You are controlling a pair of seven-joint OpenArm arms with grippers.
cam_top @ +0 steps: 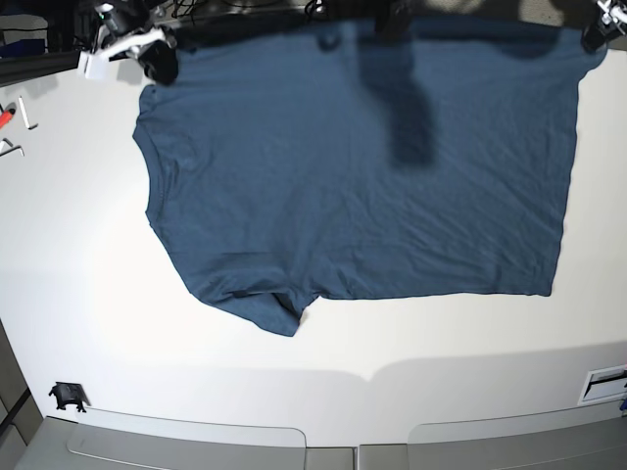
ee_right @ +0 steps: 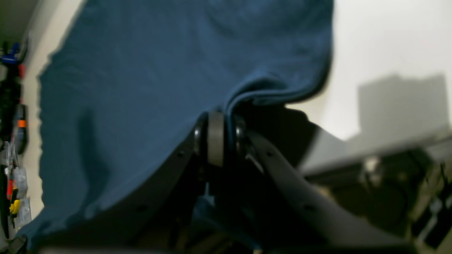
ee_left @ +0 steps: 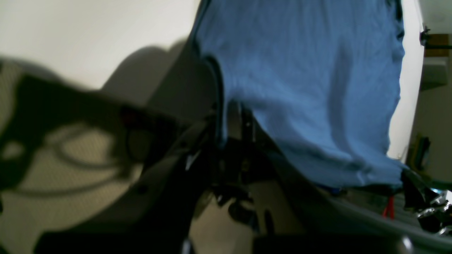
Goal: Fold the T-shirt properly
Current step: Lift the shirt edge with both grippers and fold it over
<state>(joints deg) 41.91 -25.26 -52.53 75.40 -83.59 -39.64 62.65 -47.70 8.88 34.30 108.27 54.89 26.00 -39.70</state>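
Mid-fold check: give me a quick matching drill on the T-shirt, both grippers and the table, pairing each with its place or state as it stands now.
Things:
1. T-shirt
2. left gripper
3. right gripper
4. table

States:
a. white surface, bare along the near side
b. shut on the cloth at the base view's far right corner
c. spread out, dark blue, wrinkled
d. shut on the cloth at the base view's far left corner

Pairs: 1-c, 2-b, 3-d, 4-a

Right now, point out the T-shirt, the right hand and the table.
T-shirt [cam_top: 353,166], base view, middle of the cloth.
Right hand [ee_right: 216,137], right wrist view, fingertips pinching the shirt's edge.
Table [cam_top: 88,245], base view, bare white surface.
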